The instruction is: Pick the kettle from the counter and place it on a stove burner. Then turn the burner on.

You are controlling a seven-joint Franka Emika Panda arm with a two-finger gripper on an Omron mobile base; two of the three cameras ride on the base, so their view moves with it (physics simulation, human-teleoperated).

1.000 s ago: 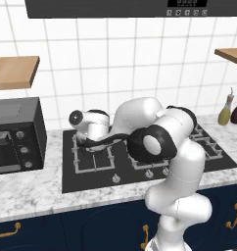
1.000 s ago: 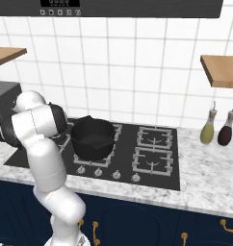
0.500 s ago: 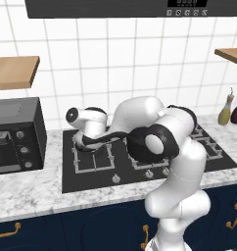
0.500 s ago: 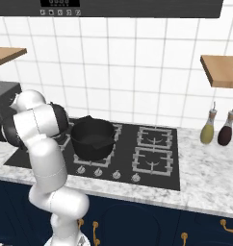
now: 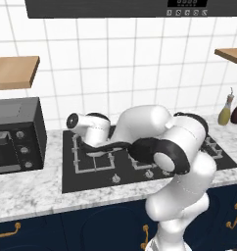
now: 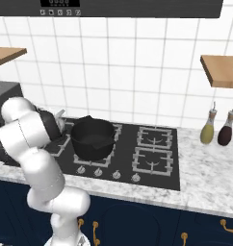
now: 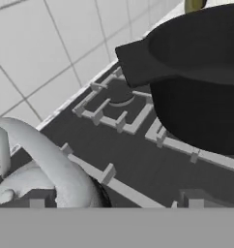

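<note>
The silvery kettle (image 7: 46,164) stands on the grate of the left stove burner (image 5: 93,159), low and to the left in the hand view, its wire handle arching over its body. My gripper (image 7: 116,203) is open wide with nothing between its fingers; the kettle sits beside the left fingertip, and I cannot tell whether they touch. In the left base view my white wrist (image 5: 86,125) hovers over that left grate and hides most of the kettle. The marble counter (image 5: 27,191) runs along the front.
A black pot (image 6: 92,137) sits on the burner just right of the kettle, close in the hand view (image 7: 201,87). Knobs (image 6: 97,172) line the cooktop's front edge. A dark oven box (image 5: 15,135) stands left of the cooktop and two bottles (image 6: 207,129) at the far right.
The gripper has opened and let go of the kettle, which stays on the left grate. The arm has clearly moved.
</note>
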